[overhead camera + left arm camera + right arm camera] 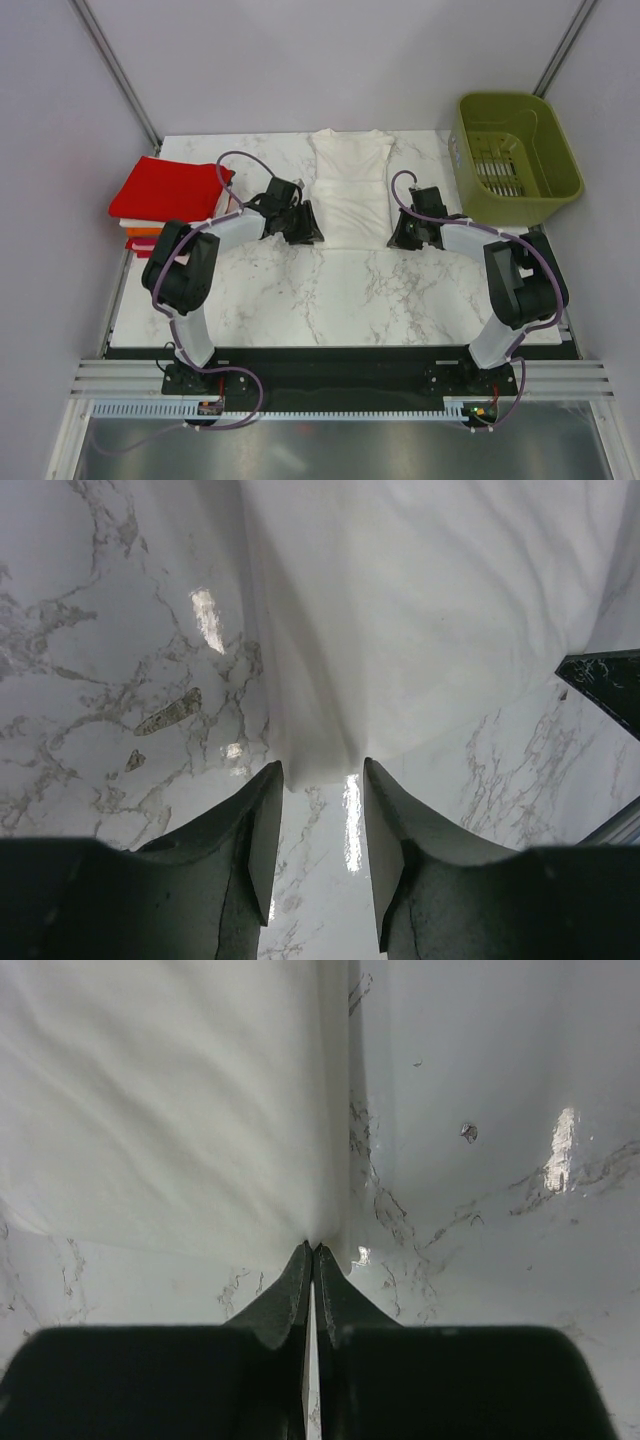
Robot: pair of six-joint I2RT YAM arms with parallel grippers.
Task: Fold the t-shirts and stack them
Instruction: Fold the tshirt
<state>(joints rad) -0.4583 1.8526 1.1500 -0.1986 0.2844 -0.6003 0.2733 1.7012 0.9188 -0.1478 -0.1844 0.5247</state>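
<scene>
Tabletop [330, 290] white marble with grey veining. Shirt [349, 190] at the back edge plain white; stack [160, 205] at the left edge red on top, with thin white and orange layers showing under it. Basket [515, 155] by the right back corner olive green; left gripper [322, 775] and right gripper [313, 1250] black.

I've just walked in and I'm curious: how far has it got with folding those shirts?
Done: a folded pile, red on top, sits on the left. In hand: the white t-shirt lies partly folded in the middle. The right claw is pinched on one near corner, and the left claw stands open at the other. Left: fold it up and add it to the pile.
</scene>
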